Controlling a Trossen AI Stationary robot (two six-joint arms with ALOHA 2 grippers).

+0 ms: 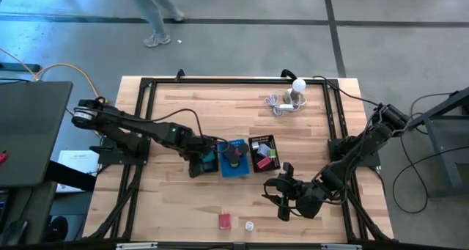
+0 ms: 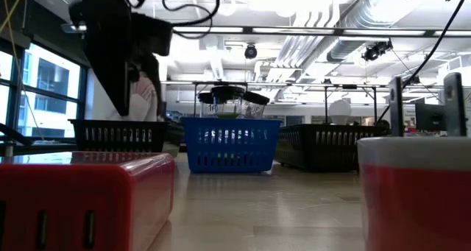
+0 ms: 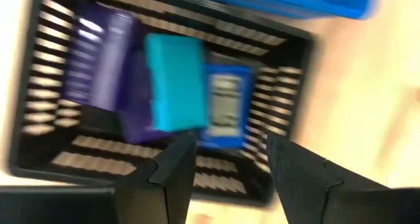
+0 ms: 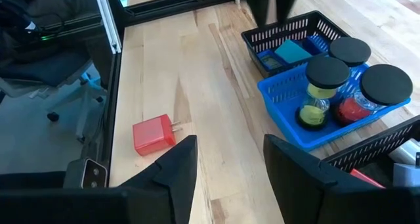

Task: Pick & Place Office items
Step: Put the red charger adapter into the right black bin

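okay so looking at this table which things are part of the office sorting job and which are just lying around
Part of the job:
red block loose on the table
small white piece beside it
teal block, purple block and blue block in the left black basket
black-lidded jars in the blue basket

Just lying about:
white bulb with its coiled cable

A robotics lab in a large, open industrial hall. A pale wooden butcher-block table [image 1: 220, 107] edged by a black metal frame [image 1: 146, 85] stands on a bare grey concrete floor [image 1: 234, 45] marked with dark lines. Two dark jointed robot arms are mounted at its sides, with loose cables trailing away. Across the table, the room shows an exposed ceiling with silver ventilation ducts [image 2: 313, 41], strip lights, tall windows [image 2: 37, 89] and further workbenches with computer monitors [image 2: 441, 107]. A person's legs [image 1: 155, 15] cross the floor.
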